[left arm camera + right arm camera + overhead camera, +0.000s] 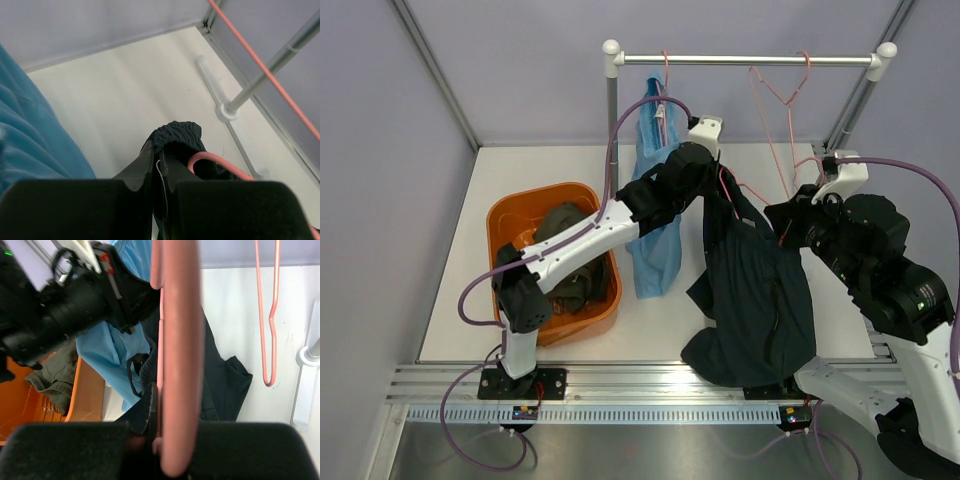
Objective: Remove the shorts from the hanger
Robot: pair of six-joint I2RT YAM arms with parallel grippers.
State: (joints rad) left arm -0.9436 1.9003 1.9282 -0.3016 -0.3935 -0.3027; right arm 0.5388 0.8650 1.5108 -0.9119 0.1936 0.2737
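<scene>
L gripper (159, 159): jaws pinched together on the bunched waistband of the navy shorts (757, 295). R gripper (161, 440): clamped on the pink hanger (175, 340), w/ navy cloth beside it. Navy pair sags between the arms, near-right on the table (520, 165). L wrist view shows the pinch close up; top view doesn't. Top view adds olive shorts (565, 265) in the orange bin (510, 215) at left, and light blue shorts (655, 250) hanging from the rail (750, 60).

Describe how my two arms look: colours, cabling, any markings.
Both are built alike: white link shells on the left arm and the right arm, bulky black joint housings, a purple cable looping off each, and flat matte-black fingers. The right arm also shows a small green light.
</scene>
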